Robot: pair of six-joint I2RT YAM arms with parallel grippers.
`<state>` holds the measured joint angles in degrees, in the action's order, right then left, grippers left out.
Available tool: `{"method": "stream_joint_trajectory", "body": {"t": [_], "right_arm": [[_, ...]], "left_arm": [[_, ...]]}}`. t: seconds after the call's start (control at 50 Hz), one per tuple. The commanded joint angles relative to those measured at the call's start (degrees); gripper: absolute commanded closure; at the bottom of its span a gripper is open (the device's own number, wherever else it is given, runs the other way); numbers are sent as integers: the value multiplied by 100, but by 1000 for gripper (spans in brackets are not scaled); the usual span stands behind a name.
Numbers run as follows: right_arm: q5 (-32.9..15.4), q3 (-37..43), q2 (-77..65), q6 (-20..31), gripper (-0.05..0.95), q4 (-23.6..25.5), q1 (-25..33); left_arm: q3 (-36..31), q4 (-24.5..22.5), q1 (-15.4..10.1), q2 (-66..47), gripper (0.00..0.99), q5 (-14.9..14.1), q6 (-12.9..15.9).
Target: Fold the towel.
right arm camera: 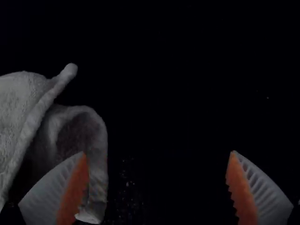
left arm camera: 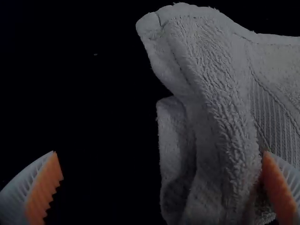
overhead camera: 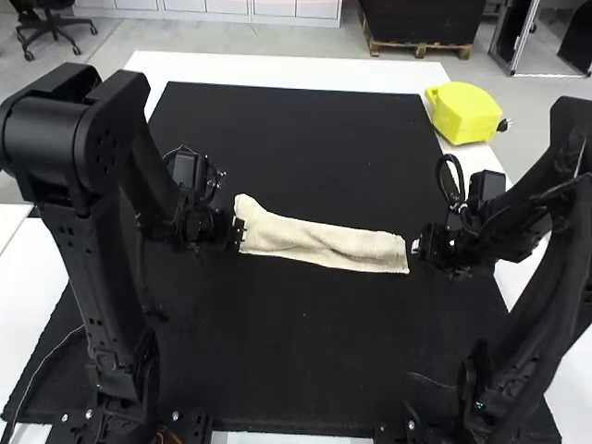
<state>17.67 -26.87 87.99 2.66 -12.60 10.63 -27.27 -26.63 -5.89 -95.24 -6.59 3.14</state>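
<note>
Towel [overhead camera: 324, 243] is laid in a long strip on mat [overhead camera: 305, 351], L gripper [left arm camera: 160, 153] at its 9 o'clock end & R gripper [right arm camera: 159, 152] at its 3, both spread wide; prob light, soft & floppy, it's best pinched thru all layers at each end.

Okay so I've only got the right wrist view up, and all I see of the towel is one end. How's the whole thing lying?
Observer: In the high view, the towel lies as one long, narrow strip across the black mat.
Operator: Got it. Over at the other end, is the left gripper open or shut?
Observer: Open; the left wrist view shows the left gripper with its fingers wide apart.
</note>
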Motion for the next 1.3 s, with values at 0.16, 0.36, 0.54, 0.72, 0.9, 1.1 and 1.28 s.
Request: {"method": "stream_joint_trajectory", "body": {"t": [0.16,0.36,0.54,0.72,0.9,1.1,1.28], "right_arm": [[-44,-503,-45,112,7,346,79],[61,-837,-106,95,5,829,79],[632,-1180,-106,-257,5,1357,79],[852,-1233,-80,-380,7,1568,27],[852,-1066,52,-362,8,1524,-105],[817,-943,289,-345,8,1330,-378],[694,-925,465,-389,8,1137,-712]], "left_arm": [[64,-96,79,173,23,105,-384],[20,-149,97,401,23,88,-612],[-42,-53,97,638,23,79,-630],[-165,44,97,823,23,9,-903],[-402,299,97,972,25,-53,-1166],[-596,580,97,1183,25,-53,-1245],[-640,791,106,1359,25,-44,-1245]]}}
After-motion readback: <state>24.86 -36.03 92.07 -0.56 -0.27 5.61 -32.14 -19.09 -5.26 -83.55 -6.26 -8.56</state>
